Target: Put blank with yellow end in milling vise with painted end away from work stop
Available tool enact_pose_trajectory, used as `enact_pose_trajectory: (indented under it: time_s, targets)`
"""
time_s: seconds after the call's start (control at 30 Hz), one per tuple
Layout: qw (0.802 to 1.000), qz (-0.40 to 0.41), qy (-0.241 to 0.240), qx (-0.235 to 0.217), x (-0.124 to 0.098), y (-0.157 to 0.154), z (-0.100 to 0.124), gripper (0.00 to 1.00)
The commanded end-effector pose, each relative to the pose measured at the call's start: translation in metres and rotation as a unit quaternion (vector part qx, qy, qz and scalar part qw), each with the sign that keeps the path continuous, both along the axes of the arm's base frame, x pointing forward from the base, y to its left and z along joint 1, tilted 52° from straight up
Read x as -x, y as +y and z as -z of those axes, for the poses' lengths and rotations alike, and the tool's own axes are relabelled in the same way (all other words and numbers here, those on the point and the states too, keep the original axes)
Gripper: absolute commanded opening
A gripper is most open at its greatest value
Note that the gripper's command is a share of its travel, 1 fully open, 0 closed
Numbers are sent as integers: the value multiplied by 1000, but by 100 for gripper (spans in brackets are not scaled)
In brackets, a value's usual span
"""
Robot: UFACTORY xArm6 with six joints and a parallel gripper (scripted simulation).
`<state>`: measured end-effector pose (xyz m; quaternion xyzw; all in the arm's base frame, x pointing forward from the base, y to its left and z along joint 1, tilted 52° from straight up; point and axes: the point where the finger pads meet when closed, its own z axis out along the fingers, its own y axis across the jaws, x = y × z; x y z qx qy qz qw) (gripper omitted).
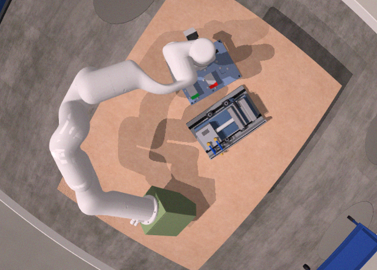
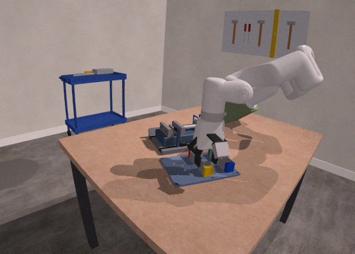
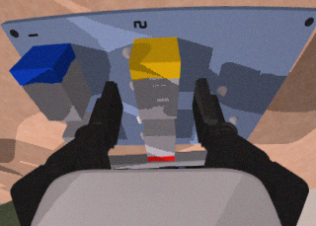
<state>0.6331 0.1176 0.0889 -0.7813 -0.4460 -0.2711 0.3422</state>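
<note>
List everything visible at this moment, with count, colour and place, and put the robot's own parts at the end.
Table: one, tan top with dark legs, centre of the room.
Infeed plate: one, blue-grey, on the table under the gripper.
Blanks: four, grey, on the infeed plate; yellow end, blue end, red end, green end.
Milling vise: one, grey and blue, beside the infeed plate; nothing between its jaws.
Hoses: two, blue, on one end block of the vise.
Cart: one, blue, by the wall.
Tool board: one, grey, with hammers, on the wall.
Pedestal: one, green, at the table edge.
Arm: one, white.
Gripper: one, black fingers, open, either side of the yellow-ended blank.
</note>
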Motion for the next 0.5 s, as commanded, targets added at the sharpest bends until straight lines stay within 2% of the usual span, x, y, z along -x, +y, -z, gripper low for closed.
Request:
enact_pose_trajectory:
  time_s: [0.0,0.47]
  targets:
    - [1000,1,-2,0,-1,-1,-1,67]
    - [1000,1,-2,0,-2,4,3,67]
